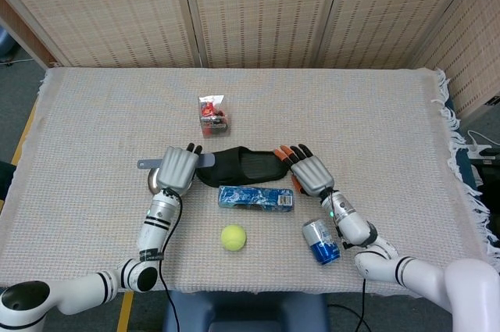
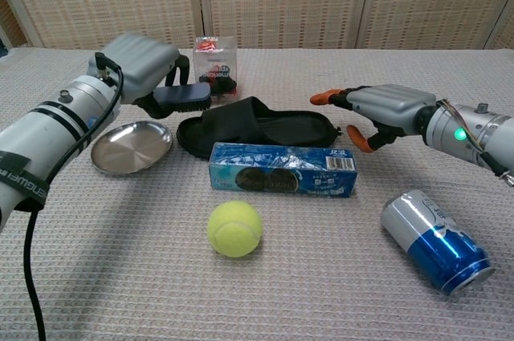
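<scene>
Chest view had the left hand (image 2: 148, 68) up off the bench (image 2: 450, 84), clenched around a dark blue brush (image 2: 183, 98) that hung just over the toe of the black rubber slipper (image 2: 255, 127). Right hand (image 2: 384, 110) was low and released, orange-tipped fingers (image 2: 323, 98) spread, beside the slipper's heel and near the blue rectangular carton (image 2: 283, 170). Round steel dish (image 2: 131, 147) sat bare below the left wrist. Risk, as I judged it: a loose, one-ended hold could let the brush tip out, or the right hand could nudge the carton.
</scene>
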{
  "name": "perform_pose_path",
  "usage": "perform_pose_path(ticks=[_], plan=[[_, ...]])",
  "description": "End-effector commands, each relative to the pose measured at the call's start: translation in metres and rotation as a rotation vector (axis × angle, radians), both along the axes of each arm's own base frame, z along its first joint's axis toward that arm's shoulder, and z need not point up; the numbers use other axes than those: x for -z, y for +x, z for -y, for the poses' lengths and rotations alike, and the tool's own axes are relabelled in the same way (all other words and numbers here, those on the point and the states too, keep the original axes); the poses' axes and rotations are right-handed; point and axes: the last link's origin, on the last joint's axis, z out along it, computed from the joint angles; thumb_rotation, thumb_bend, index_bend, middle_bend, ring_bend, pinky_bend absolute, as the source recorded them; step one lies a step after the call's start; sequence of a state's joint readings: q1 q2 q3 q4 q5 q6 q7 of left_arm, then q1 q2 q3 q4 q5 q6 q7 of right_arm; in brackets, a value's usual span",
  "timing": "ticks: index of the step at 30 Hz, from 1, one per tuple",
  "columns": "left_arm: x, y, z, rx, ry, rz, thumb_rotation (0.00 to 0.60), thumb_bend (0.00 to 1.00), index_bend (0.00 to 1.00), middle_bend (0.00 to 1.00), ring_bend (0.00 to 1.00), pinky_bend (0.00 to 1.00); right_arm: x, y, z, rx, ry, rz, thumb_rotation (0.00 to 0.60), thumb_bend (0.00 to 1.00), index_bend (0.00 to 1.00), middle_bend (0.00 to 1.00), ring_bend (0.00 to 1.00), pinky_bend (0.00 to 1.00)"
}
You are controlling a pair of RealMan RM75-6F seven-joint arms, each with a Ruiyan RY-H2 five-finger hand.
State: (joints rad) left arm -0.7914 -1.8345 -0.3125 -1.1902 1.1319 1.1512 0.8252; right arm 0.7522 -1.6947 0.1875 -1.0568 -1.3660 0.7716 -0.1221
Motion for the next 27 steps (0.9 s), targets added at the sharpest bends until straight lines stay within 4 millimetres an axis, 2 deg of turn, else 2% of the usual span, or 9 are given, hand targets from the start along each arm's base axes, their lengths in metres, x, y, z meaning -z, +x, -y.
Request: perform_pose_path(ticks=[1,12,17,27], plan=[[0.0,-0.001,-0.001,-0.007,0.002,0.001,0.6,0.38,0.54,0.6,0.9,1.0,0.007,0.001,-0.002,-0.027,0.028,-0.037,0.6,0.82,0.0,0.0,0.0,0.0],[0.003,0.001,-0.001,0.0,-0.006,0.004,0.6,0.38,0.54,0.6,0.9,1.0,0.017,-0.001,-0.004,-0.041,0.073,-0.144,0.6,0.82,0.0,0.0,0.0,0.0],[0.012,0.004,-0.004,-0.001,-0.018,-0.007,0.6,0.38,0.54,0.6,0.9,1.0,0.018,-0.002,-0.005,-0.031,0.079,-0.159,0.6,0.82,0.0,0.0,0.0,0.0],[0.035,0.032,0.002,0.053,-0.039,0.027,0.6,0.38,0.54,0.6,0.9,1.0,0.019,0.001,-0.009,-0.019,0.082,-0.149,0.6,0.82,0.0,0.0,0.0,0.0]])
